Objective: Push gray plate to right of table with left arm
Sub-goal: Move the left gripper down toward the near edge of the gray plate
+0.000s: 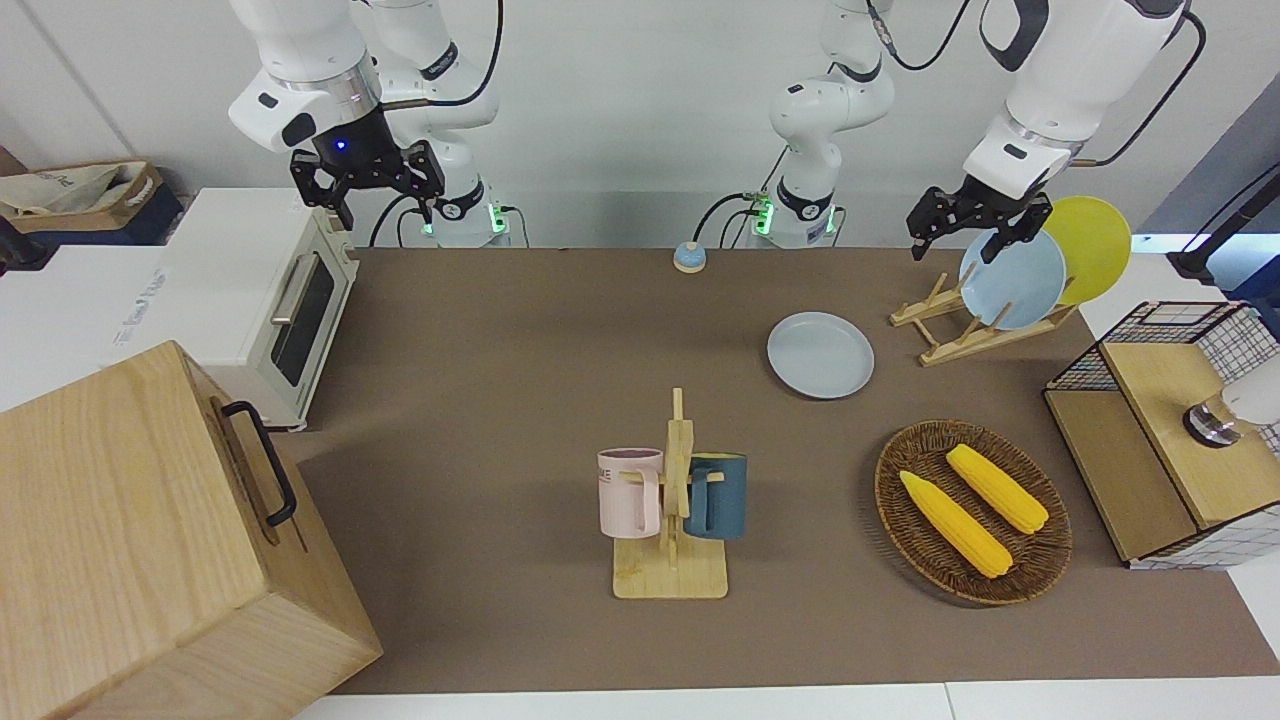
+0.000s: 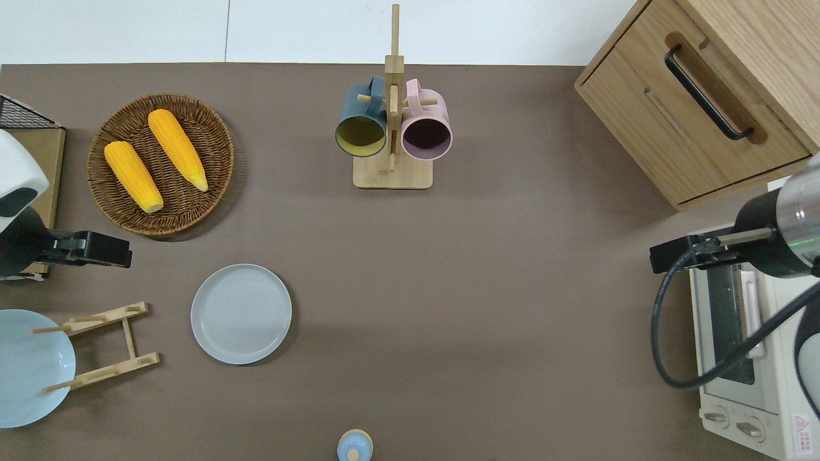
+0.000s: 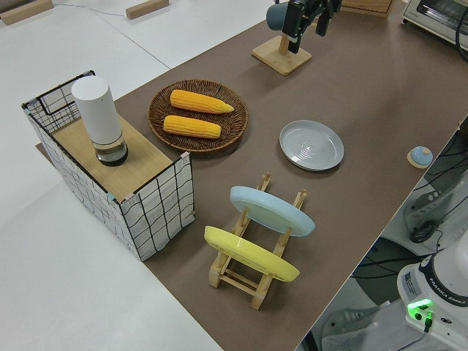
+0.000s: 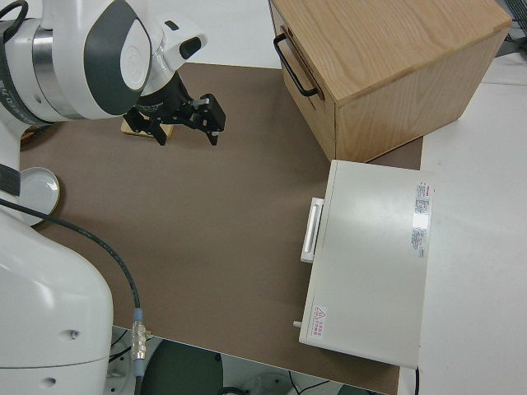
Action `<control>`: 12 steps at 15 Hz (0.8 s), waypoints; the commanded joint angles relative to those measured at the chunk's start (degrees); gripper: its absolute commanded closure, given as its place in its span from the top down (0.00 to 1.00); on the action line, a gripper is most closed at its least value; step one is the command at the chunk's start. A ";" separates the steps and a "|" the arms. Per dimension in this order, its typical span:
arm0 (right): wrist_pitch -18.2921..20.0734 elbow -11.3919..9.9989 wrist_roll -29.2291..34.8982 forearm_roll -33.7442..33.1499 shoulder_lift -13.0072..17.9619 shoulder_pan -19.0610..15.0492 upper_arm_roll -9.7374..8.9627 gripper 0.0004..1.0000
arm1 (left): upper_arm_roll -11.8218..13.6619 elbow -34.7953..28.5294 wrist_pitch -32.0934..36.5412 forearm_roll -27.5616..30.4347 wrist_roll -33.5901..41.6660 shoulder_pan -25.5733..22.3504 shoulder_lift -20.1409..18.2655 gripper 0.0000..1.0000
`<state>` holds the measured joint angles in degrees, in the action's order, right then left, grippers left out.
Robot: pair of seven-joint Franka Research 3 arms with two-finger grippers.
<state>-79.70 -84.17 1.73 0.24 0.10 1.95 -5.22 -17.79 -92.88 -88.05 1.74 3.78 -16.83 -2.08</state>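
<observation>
The gray plate [image 1: 820, 354] lies flat on the brown table [image 1: 500, 380], between the mug rack and the plate rack; it also shows in the overhead view [image 2: 241, 314] and the left side view [image 3: 312, 145]. My left gripper [image 1: 965, 228] is open and empty, up in the air. In the overhead view my left gripper [image 2: 122, 251] is over bare table between the wicker basket and the plate rack, apart from the gray plate and toward the left arm's end from it. My right gripper [image 1: 367, 185] is open, and that arm is parked.
A wooden plate rack [image 1: 960, 320] holds a light blue plate [image 1: 1012, 278] and a yellow plate [image 1: 1092, 245]. A wicker basket [image 1: 972, 510] holds two corn cobs. There are also a mug rack [image 1: 672, 520], a wire-framed box [image 1: 1165, 430], a toaster oven [image 1: 280, 300], a wooden cabinet [image 1: 150, 540] and a small blue bell [image 1: 689, 257].
</observation>
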 commanded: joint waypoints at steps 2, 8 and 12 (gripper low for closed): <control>0.69 -0.03 -0.06 0.46 0.43 -0.63 -0.32 0.98 | 0.21 -0.02 0.94 -0.07 -1.93 0.48 -0.12 0.99; 0.69 -0.03 -0.15 0.46 0.43 -0.63 -0.32 0.98 | 0.47 -5.10 0.86 0.19 -1.85 -0.13 -3.18 0.99; 0.69 0.05 -0.15 0.46 0.43 -0.63 -0.32 0.98 | 1.26 -16.94 -4.56 2.12 -0.89 -0.13 -11.43 0.99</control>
<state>-79.70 -84.17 1.73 0.24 0.10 1.95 -5.22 -17.63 -99.93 -87.40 2.19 2.24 -16.86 -6.14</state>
